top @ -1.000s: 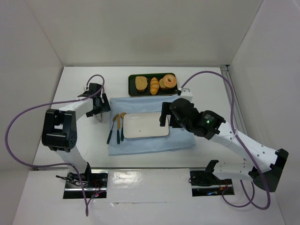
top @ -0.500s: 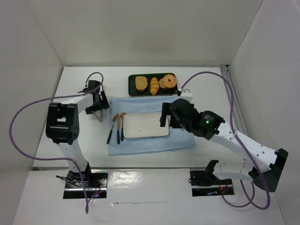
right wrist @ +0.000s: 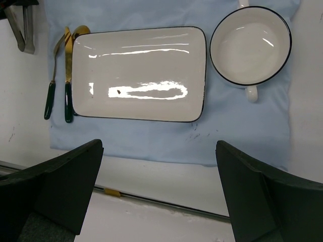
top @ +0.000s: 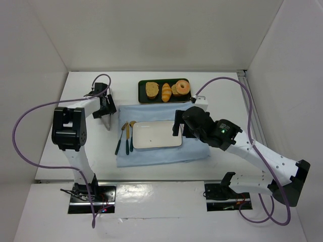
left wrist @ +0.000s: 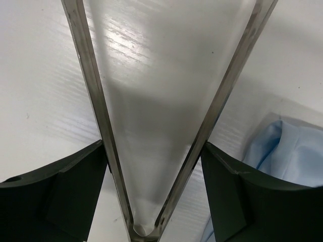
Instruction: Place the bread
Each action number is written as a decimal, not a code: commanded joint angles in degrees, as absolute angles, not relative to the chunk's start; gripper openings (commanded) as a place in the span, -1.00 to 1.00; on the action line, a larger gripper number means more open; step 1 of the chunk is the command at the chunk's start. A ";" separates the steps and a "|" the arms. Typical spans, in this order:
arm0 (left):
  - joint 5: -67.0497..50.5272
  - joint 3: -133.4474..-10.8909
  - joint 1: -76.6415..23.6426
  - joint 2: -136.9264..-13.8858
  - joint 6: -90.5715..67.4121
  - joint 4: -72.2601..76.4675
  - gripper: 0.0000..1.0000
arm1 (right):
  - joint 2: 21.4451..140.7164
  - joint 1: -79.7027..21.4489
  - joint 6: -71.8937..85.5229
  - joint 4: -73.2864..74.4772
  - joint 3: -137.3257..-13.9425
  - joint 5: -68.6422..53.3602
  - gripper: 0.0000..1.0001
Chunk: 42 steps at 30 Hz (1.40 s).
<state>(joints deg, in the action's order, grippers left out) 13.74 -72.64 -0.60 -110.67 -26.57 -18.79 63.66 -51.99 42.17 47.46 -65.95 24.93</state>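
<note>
Flat oval tan slice of bread (top: pixel 152 89) lies on dark green rectangular tray (top: pixel 142 97) at far side of white table (top: pixel 222 91), left of orange roll (top: pixel 166 92). Left gripper (left wrist: pixel 154 151) jaws clamp silver metal tongs (left wrist: pixel 96 101) beside blue cloth (left wrist: pixel 282 151). Right gripper (right wrist: pixel 159 146) jaws spread wide, empty, above white rectangular plate (right wrist: pixel 139 70).

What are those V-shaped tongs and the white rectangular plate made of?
The tongs look like brushed steel: thin grey strips with a dull sheen. The plate looks like glazed ceramic or enamel: glossy white, sharp light reflections, a thin dark rim; which, I cannot tell.
</note>
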 commanded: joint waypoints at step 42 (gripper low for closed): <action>-14.14 -89.20 -8.08 -90.09 -30.58 -25.66 0.38 | 73.56 -38.94 31.12 29.54 -64.26 12.93 1.00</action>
<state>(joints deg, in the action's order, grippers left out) -9.23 -86.32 -7.35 -89.17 -29.02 -25.15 73.56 -40.69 33.30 34.68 -65.32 15.33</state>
